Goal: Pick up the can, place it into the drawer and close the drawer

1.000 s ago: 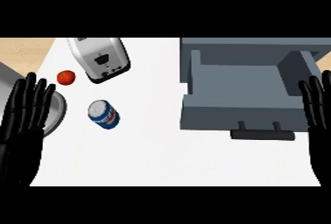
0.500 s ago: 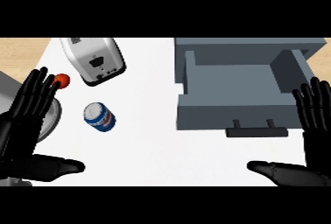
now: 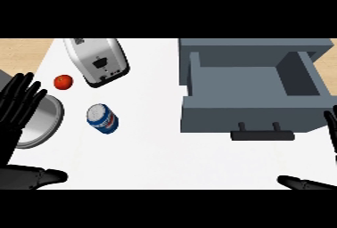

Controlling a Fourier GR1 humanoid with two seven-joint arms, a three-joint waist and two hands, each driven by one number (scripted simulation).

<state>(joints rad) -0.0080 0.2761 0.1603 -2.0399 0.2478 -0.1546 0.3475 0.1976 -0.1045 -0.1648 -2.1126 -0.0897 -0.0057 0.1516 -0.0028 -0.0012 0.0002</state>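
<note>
White counter (image 3: 164, 156): we're pre-grasp; left hand (image 3: 20, 107) splayed, empty, must reach can (image 3: 103, 118) (drawer (image 3: 250, 84) open); right hand (image 3: 331, 129) seemingly open, empty.

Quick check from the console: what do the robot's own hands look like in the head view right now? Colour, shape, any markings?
Both are plain black. The left hand shows slim, segmented fingers with rounded tips at the view's left edge, its thumb lower down near the bottom edge. The right hand shows only black fingers at the right edge and a thumb near the bottom. No markings, cables or sleeves are visible, and the forearms are out of view.
</note>
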